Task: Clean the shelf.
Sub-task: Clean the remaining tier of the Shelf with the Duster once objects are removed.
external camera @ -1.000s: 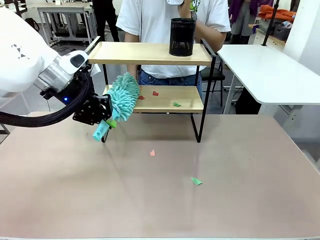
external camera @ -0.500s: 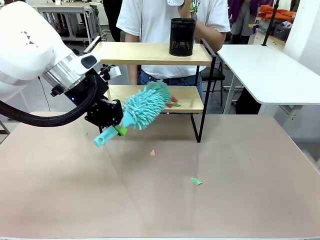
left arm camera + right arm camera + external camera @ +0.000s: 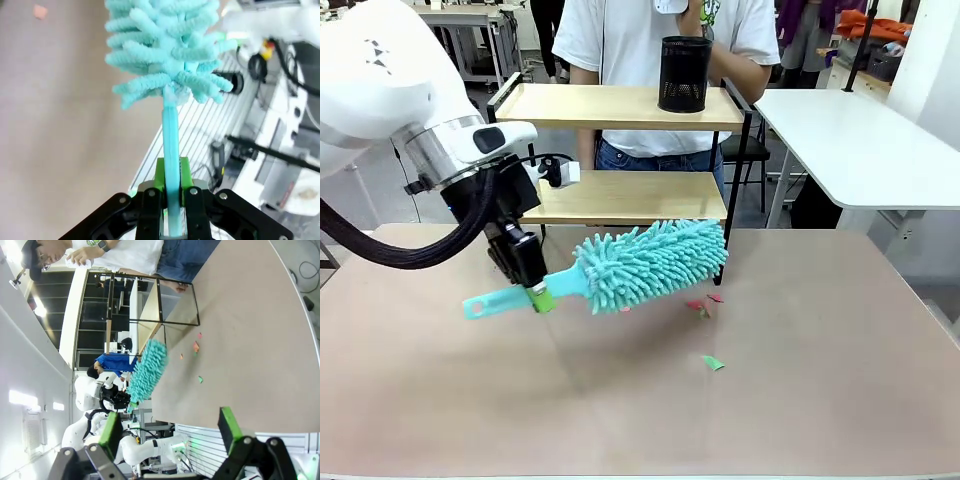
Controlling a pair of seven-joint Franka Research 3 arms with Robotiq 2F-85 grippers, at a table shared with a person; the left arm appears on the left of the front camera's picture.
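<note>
The shelf (image 3: 620,198) stands at the table's far side, two wooden boards in a black frame; its lower board is bare. My left gripper (image 3: 534,294) is shut on the handle of a turquoise fluffy duster (image 3: 650,262), whose head hangs over the table just in front of the shelf. In the left wrist view the left gripper (image 3: 171,196) clamps the thin handle, with the duster (image 3: 165,45) head ahead. Small red and green paper scraps (image 3: 700,306) lie below the duster's tip. My right gripper (image 3: 170,432) is open and holds nothing, far from the shelf (image 3: 145,305).
A black mesh cup (image 3: 684,73) stands on the top board. A person in a white shirt (image 3: 650,40) stands close behind the shelf. Another green scrap (image 3: 713,362) lies nearer on the brown table (image 3: 800,400). A white side table (image 3: 860,140) stands at right.
My left arm swept the duster rightward along the lower board and down off it. The red and green scraps went from the board to the table.
</note>
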